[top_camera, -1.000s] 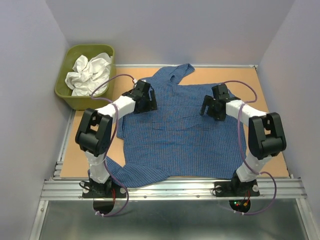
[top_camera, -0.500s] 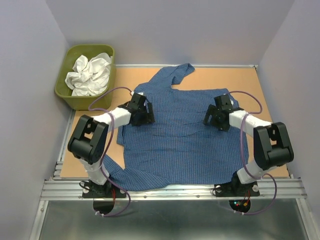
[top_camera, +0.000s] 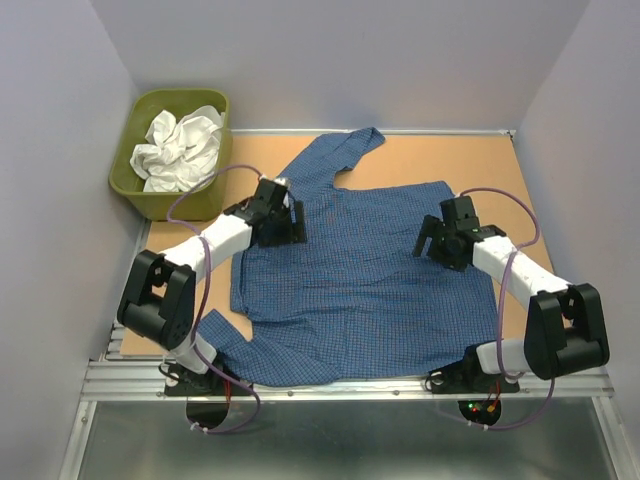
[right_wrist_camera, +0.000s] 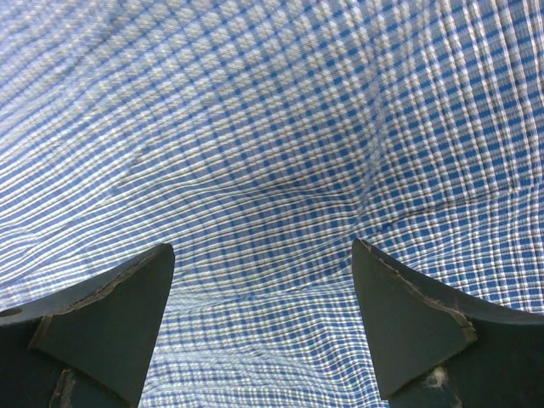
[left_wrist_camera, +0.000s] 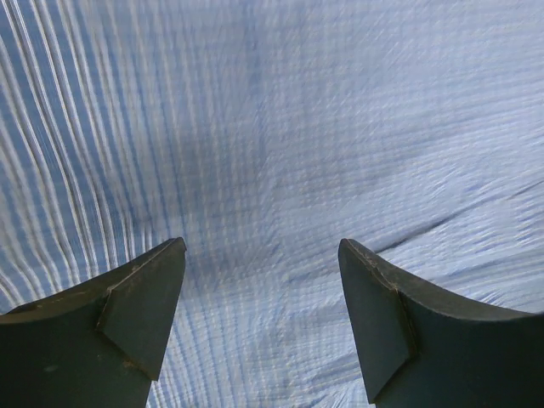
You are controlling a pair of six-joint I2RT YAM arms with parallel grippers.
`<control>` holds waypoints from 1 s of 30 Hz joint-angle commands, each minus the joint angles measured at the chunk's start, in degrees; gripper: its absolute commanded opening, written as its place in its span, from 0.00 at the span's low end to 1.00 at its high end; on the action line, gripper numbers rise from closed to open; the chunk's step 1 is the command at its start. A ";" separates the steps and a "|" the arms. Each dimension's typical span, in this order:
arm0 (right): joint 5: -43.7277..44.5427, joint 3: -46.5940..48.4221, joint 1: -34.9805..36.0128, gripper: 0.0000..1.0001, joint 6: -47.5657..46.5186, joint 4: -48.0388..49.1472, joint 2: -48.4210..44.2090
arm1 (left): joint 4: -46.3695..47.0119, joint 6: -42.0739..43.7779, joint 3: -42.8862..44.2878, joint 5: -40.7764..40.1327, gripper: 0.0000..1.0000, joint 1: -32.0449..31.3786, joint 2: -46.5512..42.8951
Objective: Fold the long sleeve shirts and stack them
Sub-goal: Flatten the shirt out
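Left gripper (top_camera: 288, 218) is released, jaws spread wide, nothing pinched. Left wrist view: both dark fingers (left_wrist_camera: 140, 310) stand well apart, only fine-checked cloth in the gap beyond them. Can't tell whether the tips touch the cloth. It sits over the upper-left part of the shirt, left of centre in the top view.

Right gripper (top_camera: 432, 238) is the same: jaws wide, empty. Its fingers (right_wrist_camera: 408, 323) frame blue-and-white check fabric with a few shallow creases. It sits over the right side of the shirt, right of centre in the top view. Tip contact is also unclear.

Containers: one olive-green tub (top_camera: 165, 205), upper left of the top view, at the far-left corner of the tabletop (top_camera: 450, 160). It holds a crumpled white garment (top_camera: 180, 145) that fills most of the tub; nothing else is visible in it.

Dark blue checked shirt (top_camera: 360, 280) lies spread out on the brown tabletop, mid-frame, under both grippers. One sleeve runs up toward top centre. The other trails to the lower left, reaching the near table edge beside the left arm base. Not folded, not stacked.
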 commanded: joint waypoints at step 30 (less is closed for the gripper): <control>-11.38 0.60 0.58 0.90 -3.41 3.27 -9.51 | 8.63 10.09 38.30 -9.57 0.64 -3.33 36.17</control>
